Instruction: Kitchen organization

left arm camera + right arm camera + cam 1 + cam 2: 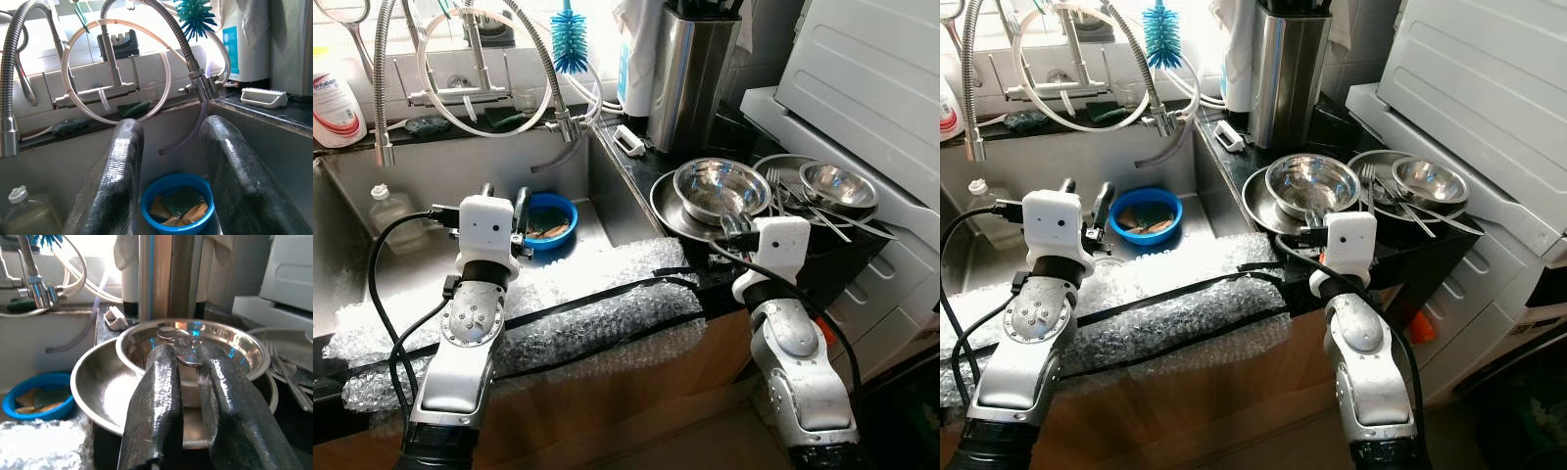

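The right gripper [188, 363] is hiding the front of the small metal piece [182, 350] it is pinching, so its kind is unclear. The blue bowl [177, 204] is lying partly behind the left gripper's fingers [113, 186]. The soap bottle [337, 106] is being cut by the edge.

Sink [1087, 162]: blue bowl [1145, 214] on the floor, just beyond left tool [1085, 204]. Counter [1391, 250] to the right: steel bowl [1311, 184] nested in wider steel bowl [1259, 204], smaller steel bowl [1429, 180] and forks [1383, 196] on a tray; right tool [1311, 223] at nested bowls' rim. Bubble wrap [1185, 304] along front edge.
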`<state>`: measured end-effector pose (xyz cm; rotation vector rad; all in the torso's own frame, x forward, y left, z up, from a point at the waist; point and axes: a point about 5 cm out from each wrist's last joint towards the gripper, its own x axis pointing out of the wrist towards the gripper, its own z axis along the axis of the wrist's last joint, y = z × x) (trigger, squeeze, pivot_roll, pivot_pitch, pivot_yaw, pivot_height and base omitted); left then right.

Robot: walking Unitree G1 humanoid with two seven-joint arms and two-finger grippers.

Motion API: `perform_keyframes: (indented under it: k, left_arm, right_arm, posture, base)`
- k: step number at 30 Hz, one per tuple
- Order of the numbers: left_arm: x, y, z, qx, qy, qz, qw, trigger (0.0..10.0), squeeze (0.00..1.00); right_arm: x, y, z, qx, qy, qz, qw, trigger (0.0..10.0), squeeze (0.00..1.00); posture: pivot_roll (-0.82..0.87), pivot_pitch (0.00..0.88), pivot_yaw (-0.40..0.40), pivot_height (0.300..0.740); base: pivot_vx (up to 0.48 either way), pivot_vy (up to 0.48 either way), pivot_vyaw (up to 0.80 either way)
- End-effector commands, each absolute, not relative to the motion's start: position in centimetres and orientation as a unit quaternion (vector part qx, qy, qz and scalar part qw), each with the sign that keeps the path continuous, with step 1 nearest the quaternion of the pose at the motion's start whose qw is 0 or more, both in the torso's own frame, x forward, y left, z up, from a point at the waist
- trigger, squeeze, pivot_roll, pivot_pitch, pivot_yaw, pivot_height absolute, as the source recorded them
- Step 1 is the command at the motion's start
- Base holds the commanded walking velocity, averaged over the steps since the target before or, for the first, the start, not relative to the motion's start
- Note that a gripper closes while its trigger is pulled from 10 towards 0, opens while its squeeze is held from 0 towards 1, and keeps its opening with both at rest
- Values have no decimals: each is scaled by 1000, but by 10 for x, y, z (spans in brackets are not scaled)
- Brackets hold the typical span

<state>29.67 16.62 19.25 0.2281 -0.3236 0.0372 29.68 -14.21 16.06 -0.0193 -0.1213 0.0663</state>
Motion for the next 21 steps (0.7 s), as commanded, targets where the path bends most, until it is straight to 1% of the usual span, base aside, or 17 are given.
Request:
perform_keyframes:
  k: [1,9,15,17,18,19,20,21]
  left_arm:
    - [298,163,192,126,-159,12,979,10000,0]
    - [298,162,194,126,-163,10,978,10000,0]
    - [301,171,203,84,-168,36,981,10000,0]
    - [302,172,207,62,-170,37,983,10000,0]
    - [303,171,209,40,-168,35,984,10000,0]
    - [304,170,210,-5,-161,30,986,10000,0]
    - [305,170,210,-27,-158,28,987,10000,0]
    - [305,171,211,-79,-155,31,984,10000,0]
  right_arm:
    - [297,-142,175,-5,-92,34,995,10000,0]
    - [295,-136,186,3,-127,52,991,10000,0]
    - [295,-132,212,35,-182,68,980,10000,0]
    - [296,-131,218,65,-191,77,976,10000,0]
    - [296,-129,219,96,-188,85,974,10000,0]
    - [297,-127,217,133,-179,101,970,10000,0]
    - [296,-126,217,146,-175,106,968,10000,0]
    - [296,-123,214,169,-167,121,964,10000,0]
  posture:
    - [-93,0,-76,740]
    - [-94,0,-76,740]
    - [-90,0,-77,740]
    - [-92,0,-78,740]
    - [-92,0,-78,740]
    - [-91,0,-79,740]
    - [-91,0,-79,740]
    - [-92,0,-78,740]
  base:
    - [0,0,0]
    - [0,0,0]
    - [0,0,0]
    - [0,0,0]
    - [0,0,0]
    - [0,0,0]
    - [0,0,0]
    - [0,0,0]
